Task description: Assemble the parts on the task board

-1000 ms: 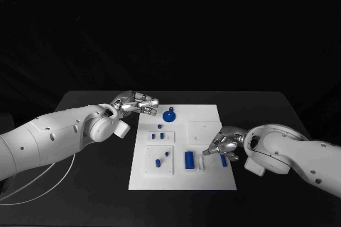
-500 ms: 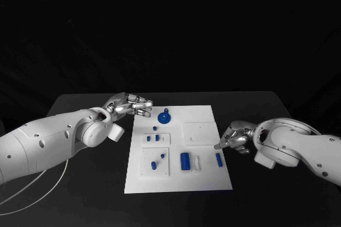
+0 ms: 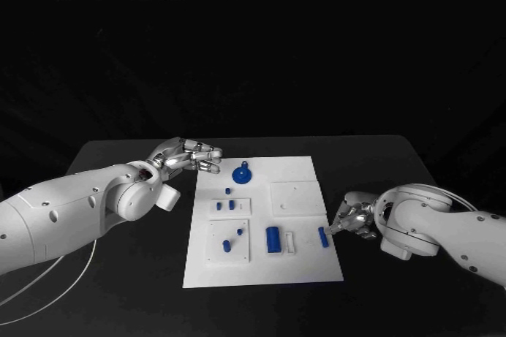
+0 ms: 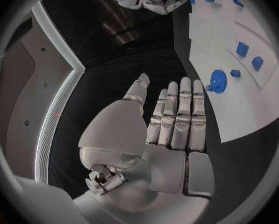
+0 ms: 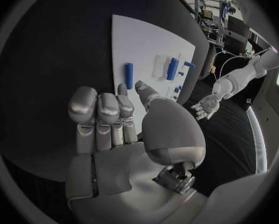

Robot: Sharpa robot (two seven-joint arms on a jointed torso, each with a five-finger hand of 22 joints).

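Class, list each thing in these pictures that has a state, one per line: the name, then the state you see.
Left hand: empty, fingers apart, beside the board's far left corner.
Right hand: empty, at the board's right edge.
Task board: flat on the table.
Round part: lying on the board.
Bar part: lying loose near the right hand.

Black table (image 3: 126, 278) w/ white task board (image 3: 306, 267) lying flat mid-table, blue parts on it incl. round piece (image 3: 243, 176) at far end, long block (image 3: 273, 239) & slim bar (image 3: 322, 237) nearer the robot.
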